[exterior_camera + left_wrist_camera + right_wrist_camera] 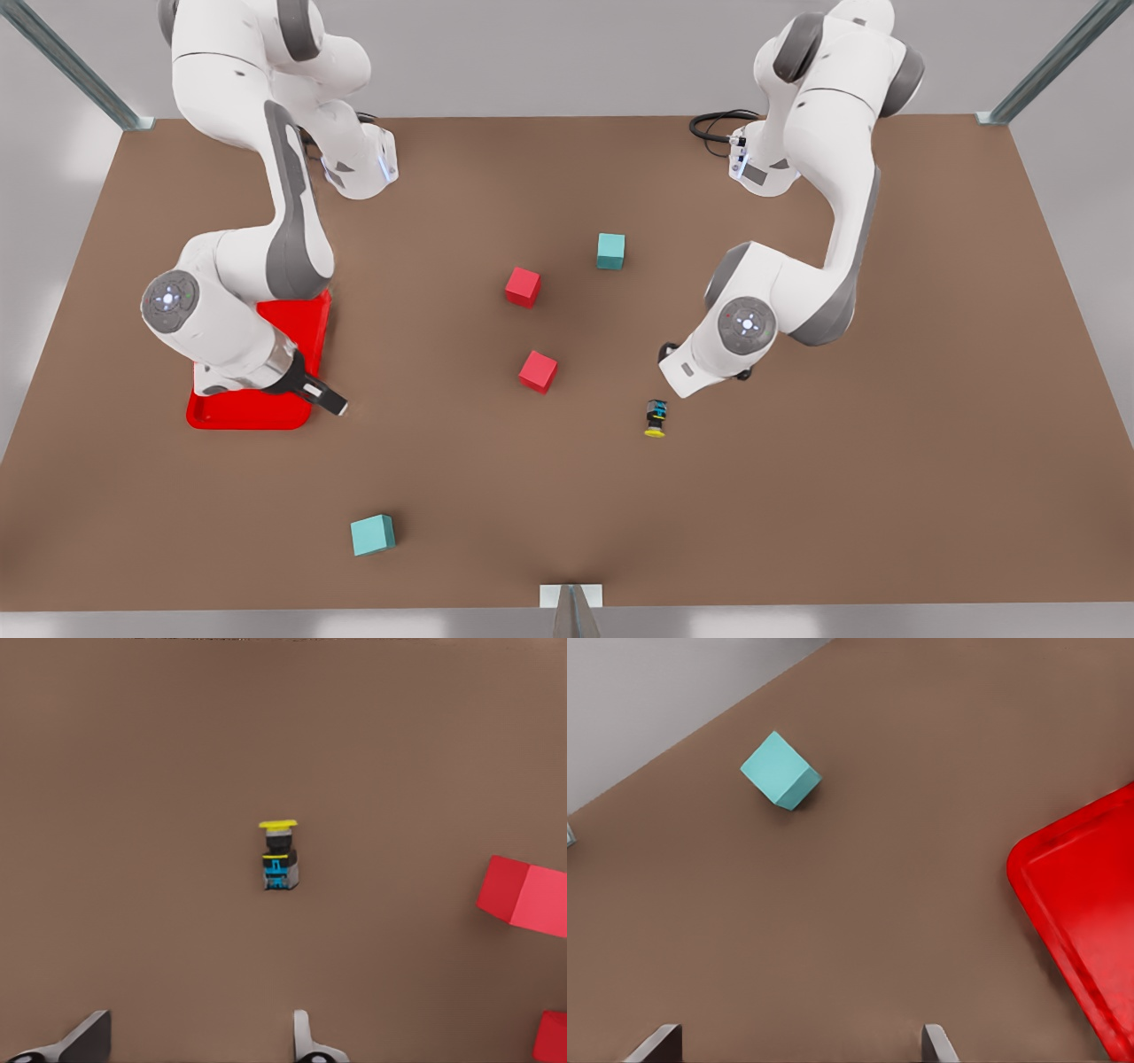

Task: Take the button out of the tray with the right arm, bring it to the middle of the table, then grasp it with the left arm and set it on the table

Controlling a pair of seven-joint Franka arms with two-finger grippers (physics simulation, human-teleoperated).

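though freed, button (655, 418) on table (797, 496)

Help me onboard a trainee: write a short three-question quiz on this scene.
1. True or false: the button lies inside the tray.
2. Which open hand is nearer the button? A: left hand. B: right hand.
3. Fill in: ___ cubes sit on the table.

Key:
1. False: it lies on the bare table, far from the tray.
2. A.
3. Four: two red, two teal.

Button (655, 419) on table (797, 496), outside tray (248, 412)
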